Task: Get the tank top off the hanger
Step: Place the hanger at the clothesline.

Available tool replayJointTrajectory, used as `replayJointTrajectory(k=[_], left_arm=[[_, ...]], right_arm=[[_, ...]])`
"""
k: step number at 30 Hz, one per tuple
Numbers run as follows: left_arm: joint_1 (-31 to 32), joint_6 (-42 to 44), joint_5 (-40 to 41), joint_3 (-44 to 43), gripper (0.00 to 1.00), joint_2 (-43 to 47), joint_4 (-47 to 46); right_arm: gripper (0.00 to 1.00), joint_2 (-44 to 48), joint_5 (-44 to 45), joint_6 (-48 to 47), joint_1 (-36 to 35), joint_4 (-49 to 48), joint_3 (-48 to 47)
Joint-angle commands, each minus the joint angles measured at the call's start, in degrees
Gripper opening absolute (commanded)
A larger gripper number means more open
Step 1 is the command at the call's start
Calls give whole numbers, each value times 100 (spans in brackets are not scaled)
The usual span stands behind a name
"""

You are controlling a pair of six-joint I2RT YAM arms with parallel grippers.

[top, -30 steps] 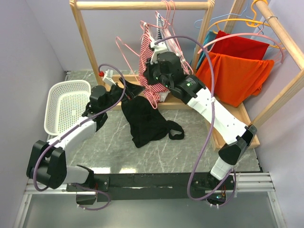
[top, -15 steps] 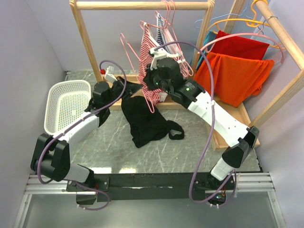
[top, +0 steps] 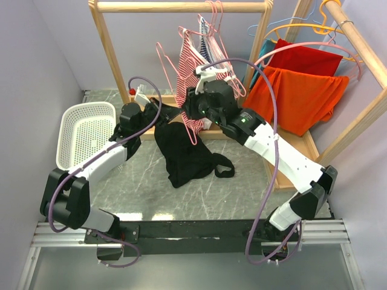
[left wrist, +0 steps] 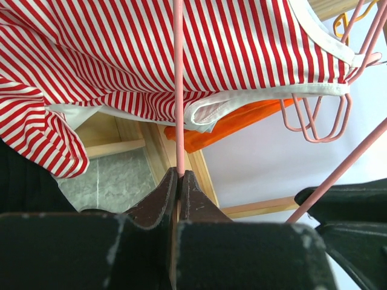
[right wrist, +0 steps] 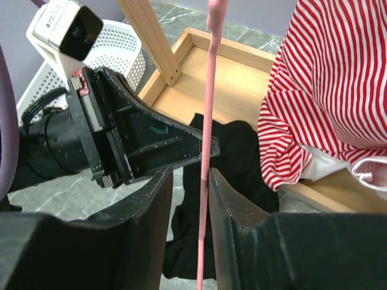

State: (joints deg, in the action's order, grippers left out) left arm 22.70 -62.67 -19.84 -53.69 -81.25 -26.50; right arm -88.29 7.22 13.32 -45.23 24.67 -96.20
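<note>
L arm [top: 100, 166] & R arm [top: 284, 154]: white links, black joints, black fingers [left wrist: 151, 205], purple cables [top: 266, 196]

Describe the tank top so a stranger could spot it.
Find the wooden rack at the back. On a pink hanger near its middle hangs the tank top: the only red-and-white striped garment, unlike the plain orange shirt to the right and the black cloth below.

The left gripper [left wrist: 179, 181] is clamped on a pink hanger [left wrist: 178, 90] wire running straight up across the striped tank top [left wrist: 242, 48]; behind its hem shows what looks like orange cloth [left wrist: 242, 118].
</note>
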Motion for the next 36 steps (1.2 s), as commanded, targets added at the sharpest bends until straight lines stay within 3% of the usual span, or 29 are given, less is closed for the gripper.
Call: replayJointTrajectory(k=[1, 2, 14, 20, 33, 36], left_arm=[[15, -131, -12, -45, 1, 66, -198], [15, -140, 23, -45, 1, 66, -171], [15, -403, 59, -36, 1, 13, -391], [15, -395, 102, -80, 1, 13, -330], [15, -351, 94, -106, 1, 66, -312], [15, -351, 68, -106, 1, 57, -321]], right_arm=[[40, 426, 103, 65, -47, -418, 285], [46, 505, 121, 65, -47, -427, 339], [52, 1419, 166, 337, -82, -937, 1683], [50, 1517, -2, 356, -327, -955, 2141], [46, 1358, 675, 311, -530, -674, 2413], [37, 1358, 675, 355, -530, -700, 2483]])
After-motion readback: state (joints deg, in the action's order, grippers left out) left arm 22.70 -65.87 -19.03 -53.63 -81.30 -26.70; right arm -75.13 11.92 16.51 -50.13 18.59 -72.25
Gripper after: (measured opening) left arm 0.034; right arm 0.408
